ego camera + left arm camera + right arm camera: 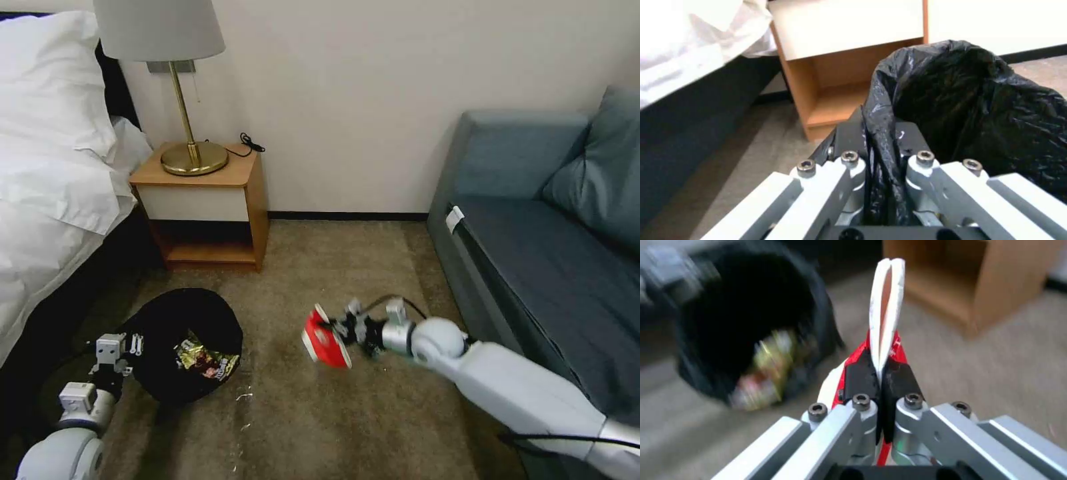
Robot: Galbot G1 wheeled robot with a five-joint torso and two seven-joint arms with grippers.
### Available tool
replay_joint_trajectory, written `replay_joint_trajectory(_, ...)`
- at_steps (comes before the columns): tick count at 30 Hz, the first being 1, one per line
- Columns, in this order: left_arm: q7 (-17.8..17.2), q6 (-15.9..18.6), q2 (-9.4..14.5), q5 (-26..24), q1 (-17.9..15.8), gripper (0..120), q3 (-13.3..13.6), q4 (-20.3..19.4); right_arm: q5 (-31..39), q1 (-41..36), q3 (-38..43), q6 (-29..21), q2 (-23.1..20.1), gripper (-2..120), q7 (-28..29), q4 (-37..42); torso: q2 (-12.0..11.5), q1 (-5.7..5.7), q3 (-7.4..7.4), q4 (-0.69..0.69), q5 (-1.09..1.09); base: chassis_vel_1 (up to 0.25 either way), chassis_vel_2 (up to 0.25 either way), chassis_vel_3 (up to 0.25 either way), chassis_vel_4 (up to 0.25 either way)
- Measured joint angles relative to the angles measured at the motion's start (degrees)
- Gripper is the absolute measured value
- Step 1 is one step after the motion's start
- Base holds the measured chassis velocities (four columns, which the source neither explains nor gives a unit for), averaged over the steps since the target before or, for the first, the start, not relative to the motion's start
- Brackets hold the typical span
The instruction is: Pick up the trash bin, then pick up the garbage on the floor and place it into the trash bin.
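Trash bin: near left, tilted, rim clamped in left gripper; yellow wrapper inside. Red-and-white packet: right of bin, above carpet, pinched between right gripper jaws.

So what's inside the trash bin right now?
Inside the trash bin, on its black bag, lies a yellow snack wrapper. Anything beneath the wrapper is hidden. The left hand pinches the bin's rim; the right hand holds a red-and-white packet.

Brown carpet, cream wall, wooden nightstand with brass lamp, white-sheeted bed, grey-blue sofa.
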Motion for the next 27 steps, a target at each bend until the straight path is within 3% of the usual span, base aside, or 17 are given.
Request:
replay_joint_trajectory(11, -0.4, 0.1, -0.5, 0.1, -1.1, 7, 2.0, -0.3, 3.3, 4.2, -5.3, -1.5, 5.0, 0, 4.6, 6.0, 0.0, -0.01, 0.0, -0.01, 0.0, 0.0, 0.0, 0.0, 0.0)
replay_joint_trajectory(20, 0.4, -1.2, -1.7, -0.1, -0.8, 7, 2.9, 0.3, 3.2, 5.4, -11.3, 1.4, 17.5, 0, 7.7, 0.6, 0.0, -0.01, 0.0, 0.01, 0.0, 0.0, 0.0, 0.0, 0.0)
replay_joint_trajectory(27, 0.8, -2.0, -2.2, -0.3, -0.6, 7, 2.8, 0.0, 2.4, 4.5, -13.5, 5.2, 21.5, 0, 7.7, -6.7, 0.0, -0.01, 0.0, -0.01, 0.01, 0.0, 0.0, 0.0, 0.0)
